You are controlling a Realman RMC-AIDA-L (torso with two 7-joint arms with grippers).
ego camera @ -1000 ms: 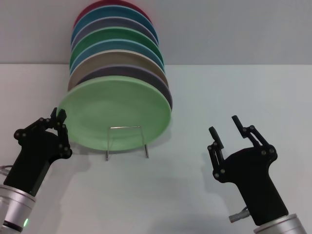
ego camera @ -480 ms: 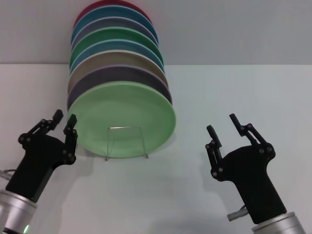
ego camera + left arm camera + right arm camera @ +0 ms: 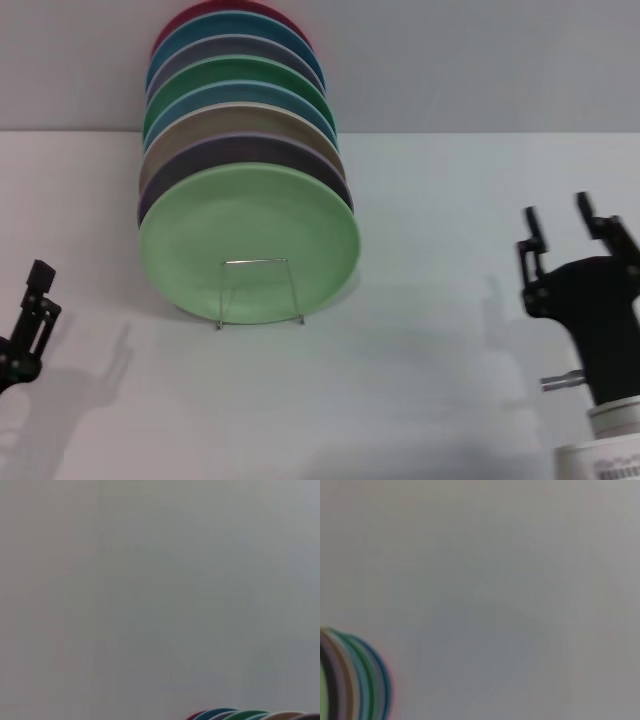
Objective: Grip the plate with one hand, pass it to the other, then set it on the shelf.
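The pale lime-green plate [image 3: 250, 240] stands upright at the front of a row of plates on the thin silver wire shelf [image 3: 258, 292], leaning back on the plate behind it. No gripper touches it. My left gripper [image 3: 32, 290] is far to the left of the plate, low at the head view's left edge and partly cut off. My right gripper [image 3: 560, 222] is open and empty, well to the right of the plate. Neither wrist view shows its own gripper.
Behind the lime plate stand several more plates [image 3: 240, 110]: lilac, tan, blue, emerald green and red. Their rims also show in the left wrist view [image 3: 250, 715] and the right wrist view [image 3: 355, 680]. The white table [image 3: 430, 360] lies in front of a grey wall.
My left gripper opened off the plate's left rim and pulled back to the left edge. The plate settled to the right against the row. My right gripper moved away to the right.
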